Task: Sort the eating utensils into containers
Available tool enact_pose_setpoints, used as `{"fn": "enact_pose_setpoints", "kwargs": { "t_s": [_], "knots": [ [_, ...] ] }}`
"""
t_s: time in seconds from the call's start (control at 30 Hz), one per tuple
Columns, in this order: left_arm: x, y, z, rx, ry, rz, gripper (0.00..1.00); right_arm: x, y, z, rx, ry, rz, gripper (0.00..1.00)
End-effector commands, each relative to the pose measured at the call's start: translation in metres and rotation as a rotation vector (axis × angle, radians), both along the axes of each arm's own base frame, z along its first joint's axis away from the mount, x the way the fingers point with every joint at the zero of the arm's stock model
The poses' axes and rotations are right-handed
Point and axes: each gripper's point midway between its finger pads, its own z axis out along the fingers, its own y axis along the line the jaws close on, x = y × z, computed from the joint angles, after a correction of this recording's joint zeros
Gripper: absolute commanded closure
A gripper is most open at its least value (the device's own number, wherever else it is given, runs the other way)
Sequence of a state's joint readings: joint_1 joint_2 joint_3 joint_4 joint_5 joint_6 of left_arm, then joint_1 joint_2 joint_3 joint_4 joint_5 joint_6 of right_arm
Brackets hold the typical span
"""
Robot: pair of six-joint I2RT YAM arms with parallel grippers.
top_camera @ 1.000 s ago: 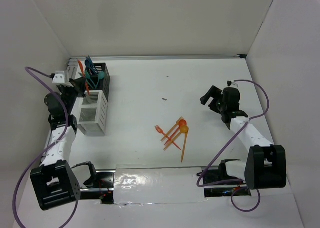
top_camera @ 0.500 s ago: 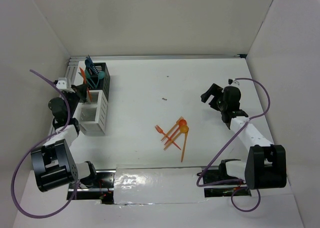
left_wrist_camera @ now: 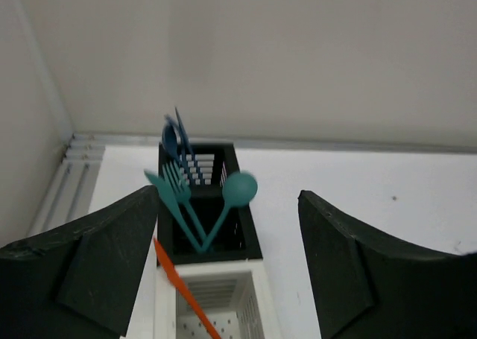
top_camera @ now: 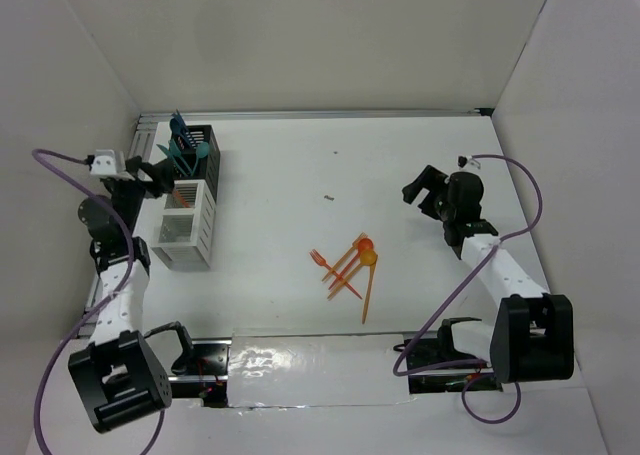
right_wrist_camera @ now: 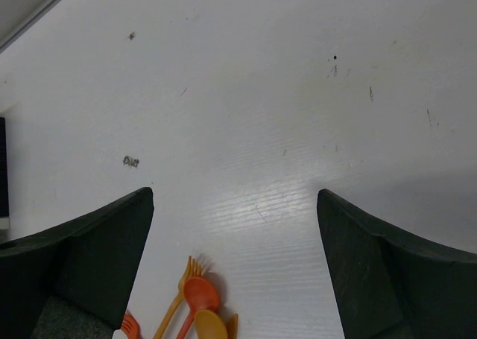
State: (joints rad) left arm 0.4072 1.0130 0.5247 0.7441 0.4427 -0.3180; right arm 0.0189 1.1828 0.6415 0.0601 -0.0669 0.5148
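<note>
Left wrist view: my left gripper stood with its jaws spread wide and nothing between them. Nearest beyond the fingers, one orange utensil leaned in the white bin, its upper end just beside my left-hand finger; whether they touched could not be confirmed. Directly behind stood the black bin, holding the teal and blue utensils upright and fanned out. On the right wrist view, my right gripper was equally wide open and empty, hanging above the table. The unsorted orange and red utensils lay at the near edge of that view, overlapped in a loose heap at mid-table, well apart from both bins. Risks noted, as judgement only: a careless sideways move of the left arm could catch the leaning orange piece, dragging it out or tipping the light slatted bin. At the heap, the crossed handles invite a double pick or a scatter. Thin pieces lying flat could also slip from the pads.
</note>
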Motion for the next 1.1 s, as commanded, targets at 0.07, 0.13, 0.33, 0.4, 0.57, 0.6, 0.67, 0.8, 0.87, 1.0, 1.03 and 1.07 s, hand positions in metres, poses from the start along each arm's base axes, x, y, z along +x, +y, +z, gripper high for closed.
{"fn": "enact_pose_setpoints", "kwargs": {
  "t_s": [0.07, 0.13, 0.33, 0.4, 0.57, 0.6, 0.67, 0.8, 0.87, 1.0, 1.03, 1.07],
  "knots": [
    [-0.017, -0.02, 0.098, 0.114, -0.078, -0.07, 0.14, 0.006, -0.003, 0.032, -0.013, -0.102, 0.003, 0.03],
    [-0.025, -0.052, 0.12, 0.179, -0.072, -0.203, 0.16, 0.004, -0.001, 0.031, -0.007, -0.101, 0.01, 0.03],
    [-0.016, -0.16, 0.106, 0.26, 0.094, -0.602, 0.2, -0.002, 0.0, 0.021, 0.008, -0.053, 0.01, 0.03],
    [-0.024, -0.224, 0.089, 0.246, 0.159, -0.737, 0.2, -0.007, 0.0, 0.019, 0.007, -0.044, 0.012, 0.03],
    [-0.023, -0.284, -0.002, -0.063, 0.687, -0.651, 0.23, -0.023, -0.007, 0.019, -0.003, -0.032, -0.026, 0.03],
    [-0.02, -0.281, -0.013, -0.115, 0.734, -0.613, 0.25, -0.027, -0.007, 0.019, -0.003, -0.039, -0.028, 0.03],
    [-0.043, -0.312, -0.052, -0.183, 0.877, -0.583, 0.27, -0.032, -0.007, 0.017, 0.004, -0.033, -0.03, 0.03],
    [-0.053, -0.319, -0.116, -0.175, 1.047, -0.426, 0.25, -0.04, -0.007, 0.016, 0.005, -0.026, -0.033, 0.03],
    [-0.053, -0.322, -0.128, -0.164, 1.086, -0.396, 0.25, -0.046, -0.01, 0.01, -0.008, -0.004, -0.04, 0.03],
    [-0.057, -0.34, -0.163, -0.049, 1.126, -0.494, 0.28, -0.048, -0.012, 0.013, -0.013, -0.019, -0.048, 0.02],
    [-0.056, -0.345, -0.166, -0.033, 1.117, -0.513, 0.28, -0.048, -0.012, 0.014, -0.013, -0.024, -0.05, 0.02],
    [-0.057, -0.346, -0.175, 0.001, 1.121, -0.541, 0.28, -0.048, -0.013, 0.015, -0.017, -0.027, -0.056, 0.02]
  ]
}}
